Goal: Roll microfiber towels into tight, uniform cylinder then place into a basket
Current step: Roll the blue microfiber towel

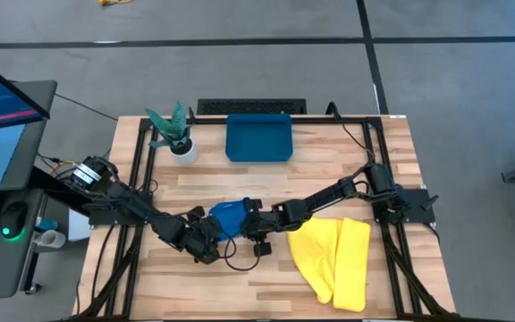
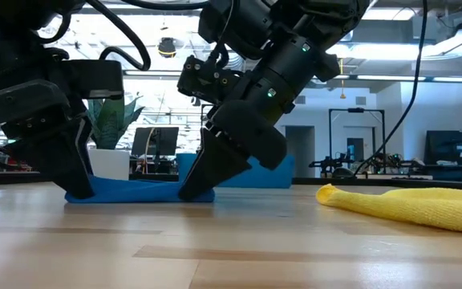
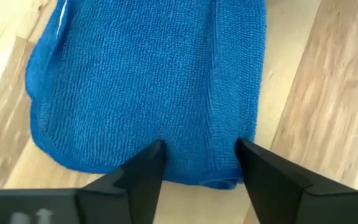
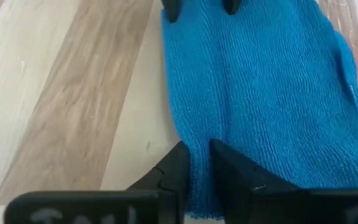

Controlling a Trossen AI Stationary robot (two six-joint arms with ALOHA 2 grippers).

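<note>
The blue towel (image 1: 226,215) lies at mid-table as a flat folded band (image 2: 139,191), flat on the wood. My left gripper (image 1: 206,240) stands open at its left end, fingers spread over the towel's edge (image 3: 197,177). My right gripper (image 1: 247,224) is at the opposite end, part open around a strip of the cloth. The yellow towel (image 1: 338,255) lies loosely folded on the table at the right (image 2: 407,202). The teal basket (image 1: 258,137) stands at the far edge. My left gripper slants down from the table's left side, and its two spread fingertips (image 3: 154,152) stand on top of the blue towel near its end edge; nothing is pinched between them. My right gripper has a narrow lengthwise strip at the towel's right end (image 4: 197,165) between its two fingers. The fingers slant down from the table's right side, along the band. The towel stays flat on the table.
A small white pot with a green plant (image 1: 179,141) stands left of the basket. Bare wood lies in front of the towels, toward the near edge (image 1: 240,286). A monitor and desk gear sit beyond the table's left side.
</note>
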